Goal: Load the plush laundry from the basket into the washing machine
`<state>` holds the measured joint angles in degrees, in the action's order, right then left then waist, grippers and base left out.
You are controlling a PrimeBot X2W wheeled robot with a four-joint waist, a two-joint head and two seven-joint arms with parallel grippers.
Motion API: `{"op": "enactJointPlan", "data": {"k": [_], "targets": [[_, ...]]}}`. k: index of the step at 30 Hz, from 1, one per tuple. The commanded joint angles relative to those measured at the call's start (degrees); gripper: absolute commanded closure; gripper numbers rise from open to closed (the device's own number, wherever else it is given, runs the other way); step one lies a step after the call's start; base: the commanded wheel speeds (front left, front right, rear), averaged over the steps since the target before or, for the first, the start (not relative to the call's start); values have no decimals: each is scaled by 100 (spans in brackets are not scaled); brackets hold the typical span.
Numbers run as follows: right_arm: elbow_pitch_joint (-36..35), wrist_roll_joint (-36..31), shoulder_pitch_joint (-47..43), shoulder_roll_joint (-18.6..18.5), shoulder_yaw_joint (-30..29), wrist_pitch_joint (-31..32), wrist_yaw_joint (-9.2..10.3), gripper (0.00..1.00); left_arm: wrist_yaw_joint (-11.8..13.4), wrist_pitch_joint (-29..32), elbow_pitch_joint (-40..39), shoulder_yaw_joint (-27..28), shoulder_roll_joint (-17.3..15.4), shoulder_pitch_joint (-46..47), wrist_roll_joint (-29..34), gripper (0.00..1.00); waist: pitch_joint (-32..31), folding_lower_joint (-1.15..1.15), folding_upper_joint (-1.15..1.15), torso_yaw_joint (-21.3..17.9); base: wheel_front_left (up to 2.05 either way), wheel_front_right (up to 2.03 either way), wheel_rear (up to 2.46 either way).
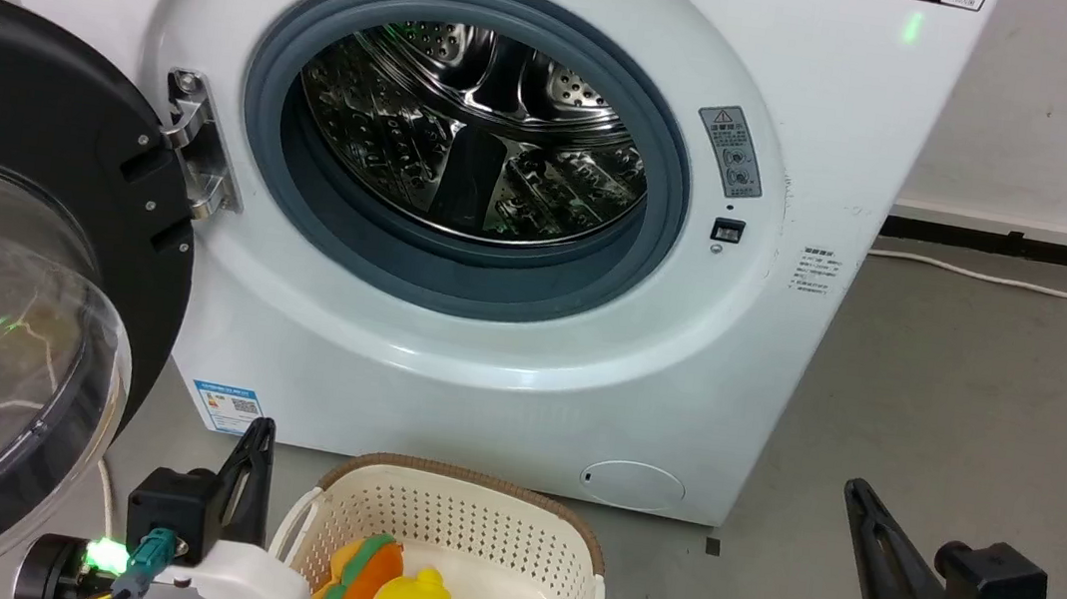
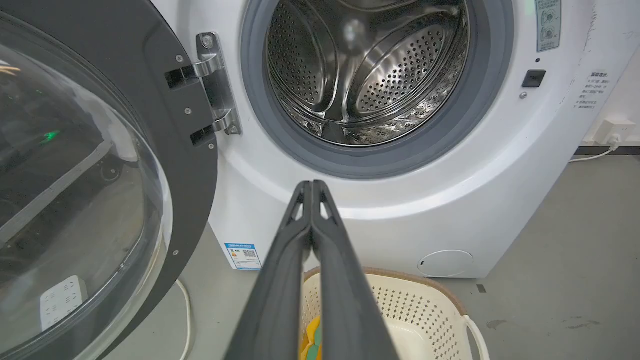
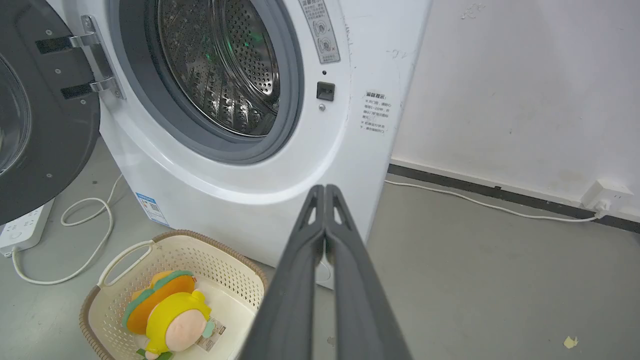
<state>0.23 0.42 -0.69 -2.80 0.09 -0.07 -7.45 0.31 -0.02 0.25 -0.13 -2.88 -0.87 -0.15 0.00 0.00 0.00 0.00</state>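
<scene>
Lying in cream perforated plastic basket (image 3: 235, 280), yellow-peach plush toy (image 3: 172, 315): likely light, soft, squashy; pinch yellow body. Left gripper (image 2: 312, 184), right gripper (image 3: 325, 187) flank basket, fingers pressed together, empty.

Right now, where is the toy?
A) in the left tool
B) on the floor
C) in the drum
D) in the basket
D: the toy lies inside the basket, which stands before the open washer.
</scene>
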Motion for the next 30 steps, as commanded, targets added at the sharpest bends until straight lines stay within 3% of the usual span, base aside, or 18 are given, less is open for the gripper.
{"op": "enactJointPlan", "data": {"k": [1,11,12,30], "targets": [[-23,-42,69,-8,-9,7,-3,100,-31,2,-25,13,1,87,15,100,0,0,0,0,0,0,0],[-23,-42,69,-8,-9,7,-3,100,-31,2,-25,13,1,87,15,100,0,0,0,0,0,0,0],[1,5,-1,0,2,-2,0,0,2,-1,1,-2,0,-2,-1,0,0,0,0,0,0,0,0],[-87,202,-7,-1,-32,-186,0,0,-61,-185,153,-136,-30,42,-5,0,200,0,0,-62,0,0,0]]}}
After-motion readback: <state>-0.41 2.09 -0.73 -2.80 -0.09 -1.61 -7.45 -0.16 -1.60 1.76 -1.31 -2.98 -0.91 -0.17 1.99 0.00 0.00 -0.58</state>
